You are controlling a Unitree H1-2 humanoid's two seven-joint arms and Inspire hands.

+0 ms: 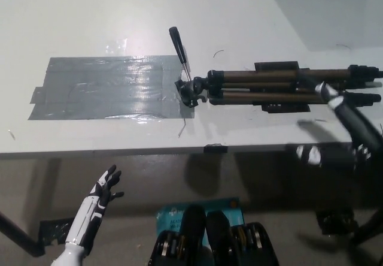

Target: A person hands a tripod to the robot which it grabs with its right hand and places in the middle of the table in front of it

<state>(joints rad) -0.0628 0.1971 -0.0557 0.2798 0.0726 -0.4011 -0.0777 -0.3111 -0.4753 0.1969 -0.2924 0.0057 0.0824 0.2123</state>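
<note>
Tape in glossy grey strips formed a rectangular patch (108, 86) on the plain white table (90, 14). The folded tripod with bronze legs and a black head (257, 86) lay flat on the table's right half, parallel to the front edge, with its head at the patch's right end. My black right hand (350, 140) hung at the front right edge, fingers spread, gripping nothing. My white left hand (103, 191) rested below the front edge, fingers apart.

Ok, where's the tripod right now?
Head view: the tripod lies flat on the table's right half, its head at the right edge of the grey tape, legs pointing right. The right hand is off it, nearby.
</note>
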